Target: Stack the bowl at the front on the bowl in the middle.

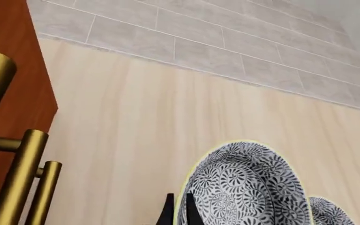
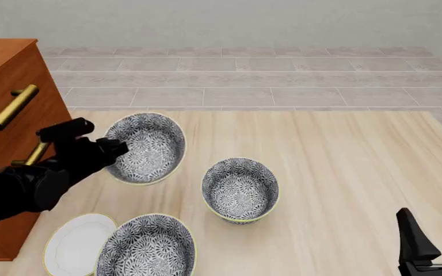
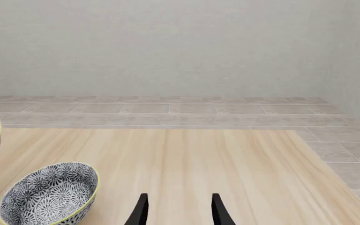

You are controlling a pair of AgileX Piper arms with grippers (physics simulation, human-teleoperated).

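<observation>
Three floral bowls with pale-yellow rims show in the front view. The bowl at the front (image 2: 145, 246) sits on the table beside a white plate. The bowl in the middle (image 2: 240, 188) (image 3: 48, 194) stands upright, right of centre. A third bowl (image 2: 145, 148) (image 1: 245, 187) at the back left is tilted, its inside facing the camera. My left gripper (image 2: 119, 148) (image 1: 180, 204) is shut on this bowl's rim, one finger on each side. My right gripper (image 2: 430, 214) (image 3: 180, 197) hangs open at the front right, holding nothing.
A brown cabinet (image 2: 6, 103) (image 1: 11, 93) with brass handles (image 2: 10, 106) stands at the table's left side. The flat white plate (image 2: 76, 244) lies at the front left. Another bowl's edge (image 1: 330, 213) peeks past the held one. The table's far edge (image 2: 282, 110) meets a tiled floor.
</observation>
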